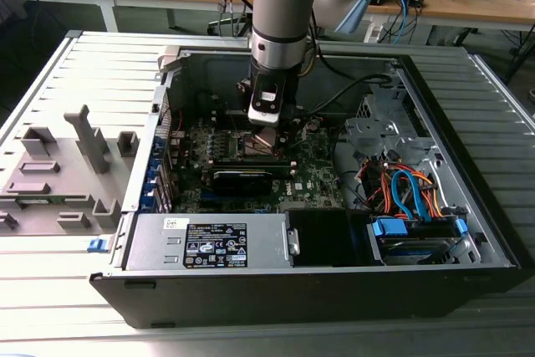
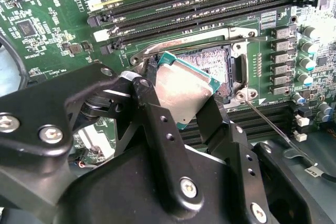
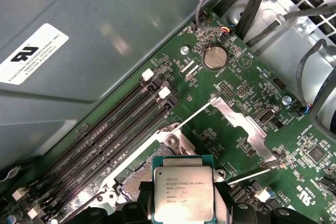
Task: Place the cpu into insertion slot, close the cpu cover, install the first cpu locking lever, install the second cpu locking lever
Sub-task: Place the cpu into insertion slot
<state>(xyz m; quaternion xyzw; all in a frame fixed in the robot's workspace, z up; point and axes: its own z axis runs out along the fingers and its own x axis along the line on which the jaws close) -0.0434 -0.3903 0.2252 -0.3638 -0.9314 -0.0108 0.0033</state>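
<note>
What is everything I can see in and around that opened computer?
computer case: one, black and grey, lying open on the table.
circuit board: one, green, inside the case.
insertion slot: one, dark with silver frame, on the board.
cpu cover: one, silver-grey, swung open beside the slot.
memory slots: several, long, black, beside the slot.
cables: several, orange and blue, at the exterior view's right.
cpu: one, silver top, green edge, over the slot.
gripper: one, black, shut on the cpu.
arm: one, silver and blue, reaching into the case.
</note>
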